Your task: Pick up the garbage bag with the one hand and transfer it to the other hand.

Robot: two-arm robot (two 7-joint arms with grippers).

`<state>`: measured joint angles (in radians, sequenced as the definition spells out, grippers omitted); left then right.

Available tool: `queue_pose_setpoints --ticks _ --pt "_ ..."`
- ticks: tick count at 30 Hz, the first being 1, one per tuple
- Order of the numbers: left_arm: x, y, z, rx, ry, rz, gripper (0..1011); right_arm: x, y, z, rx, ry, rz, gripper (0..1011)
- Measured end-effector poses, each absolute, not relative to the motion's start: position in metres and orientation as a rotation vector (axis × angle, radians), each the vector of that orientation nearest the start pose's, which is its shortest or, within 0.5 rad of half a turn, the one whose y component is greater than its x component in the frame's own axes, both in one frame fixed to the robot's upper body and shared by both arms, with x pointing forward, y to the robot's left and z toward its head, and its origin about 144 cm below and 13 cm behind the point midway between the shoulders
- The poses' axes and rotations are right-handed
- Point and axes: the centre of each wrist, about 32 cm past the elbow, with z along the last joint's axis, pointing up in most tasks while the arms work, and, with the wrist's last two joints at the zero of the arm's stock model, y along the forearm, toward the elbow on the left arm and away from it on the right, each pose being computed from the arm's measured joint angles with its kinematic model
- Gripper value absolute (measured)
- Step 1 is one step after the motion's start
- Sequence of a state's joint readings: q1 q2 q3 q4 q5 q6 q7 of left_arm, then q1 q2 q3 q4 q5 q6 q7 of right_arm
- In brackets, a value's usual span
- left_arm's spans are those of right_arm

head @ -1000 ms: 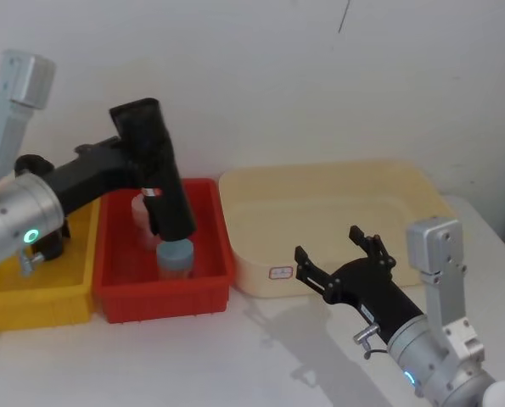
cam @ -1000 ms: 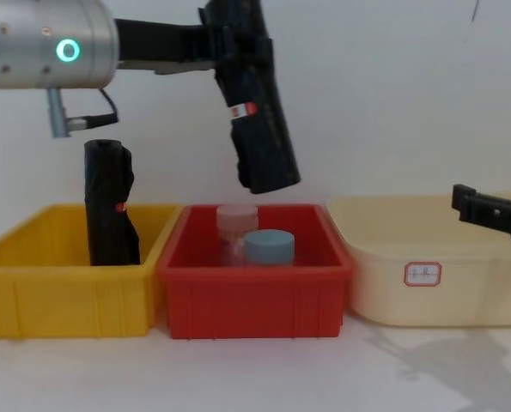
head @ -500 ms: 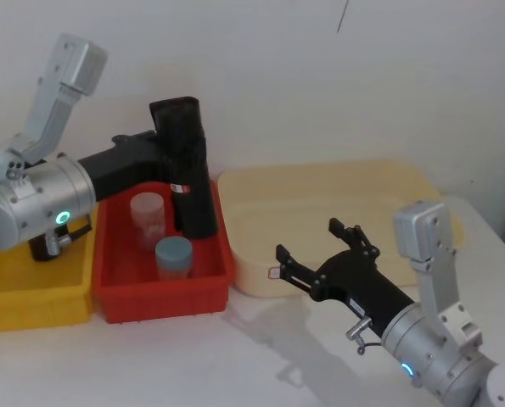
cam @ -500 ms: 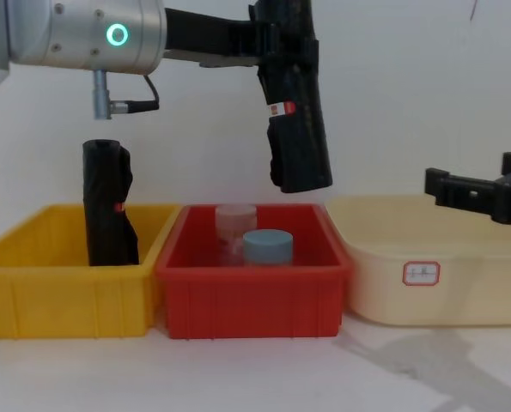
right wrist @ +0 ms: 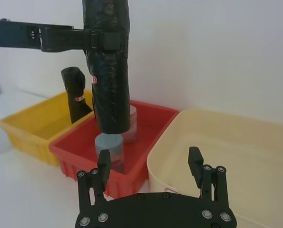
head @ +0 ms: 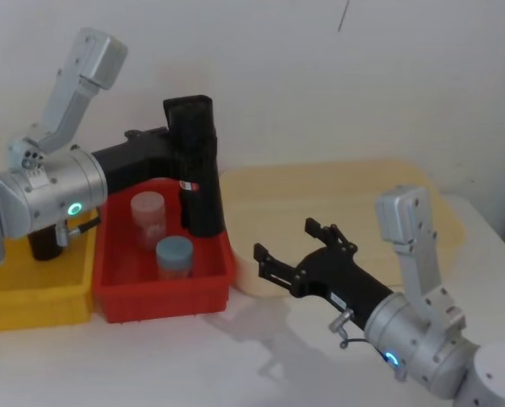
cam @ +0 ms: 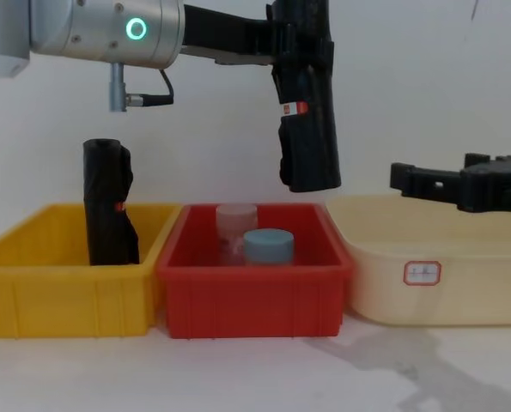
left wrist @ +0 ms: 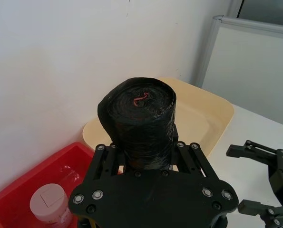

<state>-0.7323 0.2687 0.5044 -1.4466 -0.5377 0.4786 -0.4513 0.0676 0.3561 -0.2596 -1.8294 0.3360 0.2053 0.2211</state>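
One unreadable red-and-white label [cam: 295, 108] marks the garbage bag [cam: 311, 146] in the left hand [cam: 300, 47].

Nothing readable anywhere — the cream tub [cam: 483, 296] carries a small red-bordered sticker [cam: 422, 273], its marks too faint to make out, and the raised black roll of bags [cam: 311, 137] shows a red-and-white tag [cam: 295, 108] with no lettering that can be told.
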Motion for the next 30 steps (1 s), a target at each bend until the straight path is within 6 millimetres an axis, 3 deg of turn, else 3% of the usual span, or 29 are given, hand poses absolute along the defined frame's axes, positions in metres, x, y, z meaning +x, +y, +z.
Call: queue_pose_setpoints --ticks 18,30 --pt "0.592 0.162 1.356 0.086 0.021 0.639 456 0.482 -0.199 1.236 0.054 0.151 -1.025 1000" --pt "0.592 0.161 1.356 0.088 0.02 0.637 456 0.492 -0.18 1.238 0.075 0.183 -0.998 1000"
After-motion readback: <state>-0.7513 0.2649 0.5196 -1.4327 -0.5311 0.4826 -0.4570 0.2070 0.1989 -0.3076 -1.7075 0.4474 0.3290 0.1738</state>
